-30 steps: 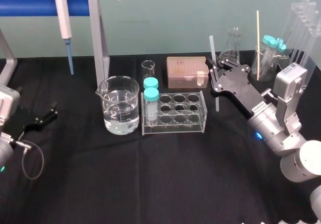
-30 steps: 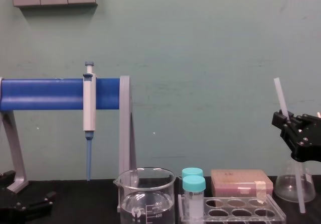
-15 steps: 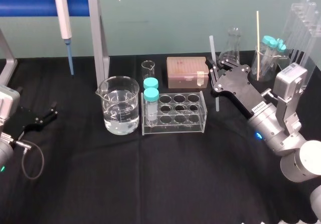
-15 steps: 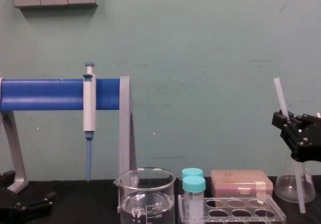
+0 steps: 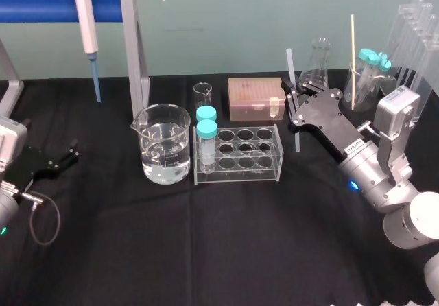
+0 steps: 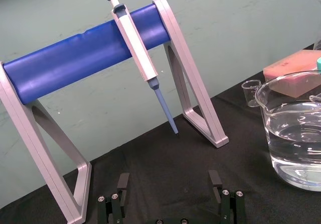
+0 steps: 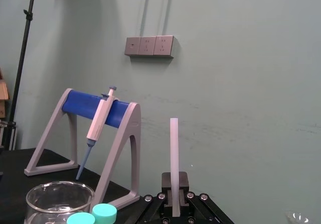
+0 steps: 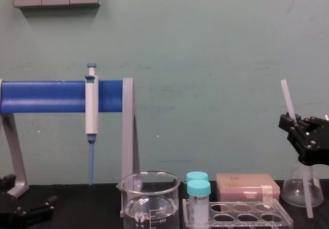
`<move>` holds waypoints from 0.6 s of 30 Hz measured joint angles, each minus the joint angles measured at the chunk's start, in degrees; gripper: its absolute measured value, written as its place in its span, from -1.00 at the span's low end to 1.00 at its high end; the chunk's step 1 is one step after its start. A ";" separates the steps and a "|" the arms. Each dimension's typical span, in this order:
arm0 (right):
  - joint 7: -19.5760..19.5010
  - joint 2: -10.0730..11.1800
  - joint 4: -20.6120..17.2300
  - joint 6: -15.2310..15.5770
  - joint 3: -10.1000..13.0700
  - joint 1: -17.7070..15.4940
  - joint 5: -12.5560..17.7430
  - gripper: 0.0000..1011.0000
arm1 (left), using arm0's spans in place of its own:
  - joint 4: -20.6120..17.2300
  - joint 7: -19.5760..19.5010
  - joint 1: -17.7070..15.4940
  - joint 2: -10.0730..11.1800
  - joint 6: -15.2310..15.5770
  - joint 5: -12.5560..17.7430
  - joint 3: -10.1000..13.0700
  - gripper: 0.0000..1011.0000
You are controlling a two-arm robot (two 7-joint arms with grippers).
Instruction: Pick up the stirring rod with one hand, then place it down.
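Printed white graduation marks run down the front of the glass beaker of clear liquid, seen from the chest camera. The number "400" can be read beside one mark near the bottom, and the figure above it is too small to make out. In the head view, a narrow white label strip with dark print sits on the black body of the right gripper, and its characters cannot be read.
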 joint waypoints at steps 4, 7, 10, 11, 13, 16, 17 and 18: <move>0.00 0.00 0.00 0.00 0.00 0.00 0.00 -0.86 | 0.00 0.00 0.00 0.00 0.00 0.00 0.00 0.98; 0.00 0.00 0.00 0.00 0.00 0.00 0.00 -0.86 | 0.00 0.00 0.00 0.00 0.00 0.00 0.00 0.98; 0.00 0.00 0.00 0.00 0.00 0.00 0.00 -0.86 | 0.00 0.00 0.00 0.00 0.00 0.00 0.00 0.98; 0.00 0.00 0.00 0.00 0.00 0.00 0.00 -0.86 | 0.00 0.00 0.00 0.00 0.00 0.00 0.00 0.98; 0.00 0.00 0.00 0.00 0.00 0.00 0.00 -0.86 | 0.00 0.00 0.00 0.00 0.00 0.00 0.00 0.98; 0.00 0.00 0.00 0.00 0.00 0.00 0.00 -0.86 | 0.00 0.00 0.00 0.00 0.00 0.00 0.00 0.98; 0.00 0.00 0.00 0.00 0.00 0.00 0.00 -0.86 | 0.00 0.00 0.00 0.00 0.00 0.00 0.00 0.98; 0.00 0.00 0.00 0.00 0.00 0.00 0.00 -0.86 | 0.00 0.00 0.00 0.00 0.00 0.00 0.00 0.98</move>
